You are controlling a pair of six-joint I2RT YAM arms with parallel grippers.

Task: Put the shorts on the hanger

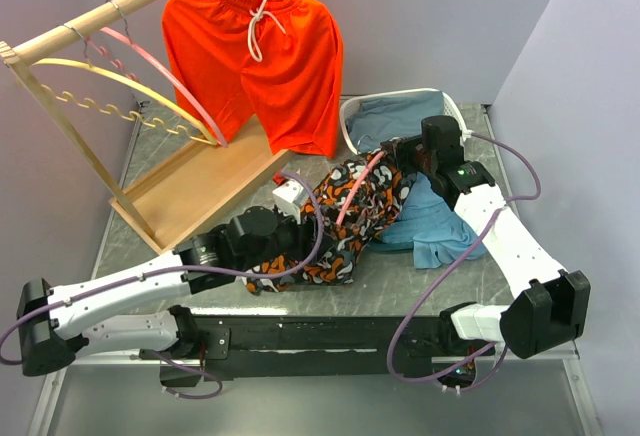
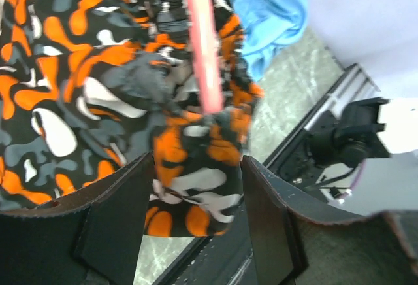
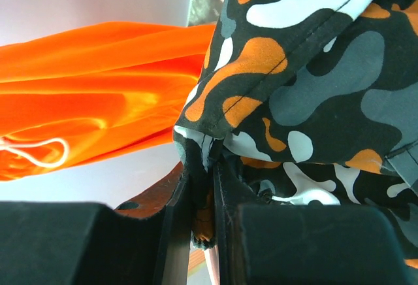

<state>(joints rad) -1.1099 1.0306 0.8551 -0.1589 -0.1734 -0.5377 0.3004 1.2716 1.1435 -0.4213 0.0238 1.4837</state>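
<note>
Position: the shorts [image 1: 345,224] hang from the right gripper over the table [image 1: 450,286] at centre, between the two arms. Their right side hangs beside a blue cloth [image 1: 432,224]. The hanger [image 1: 357,189] shows as a pink bar running slantwise over the upper part of the fabric, with its upper end toward the right gripper [image 3: 208,187].

Left gripper [image 2: 197,167]: at the lower left edge of the shorts. The jaws stand moderately apart, and the gap is still empty, with the printed fabric just beyond the fingers [image 2: 124,226]. The pink bar ends just above the gap in the wrist view; it is not caught in the grip.

Right gripper: at the upper right corner of the shorts. The jaws are all but closed, with a thin fold of stitched hem pinched between them. The rest of the fabric spreads up and to the right of the fingers in the wrist view.

Surroundings: the orange shorts [image 1: 255,56] hang from the wooden rack [image 1: 110,16] at the back left, and a yellow hanger [image 1: 120,81] hangs on the same rail. A white basket [image 1: 447,99] stands just behind the right gripper.
</note>
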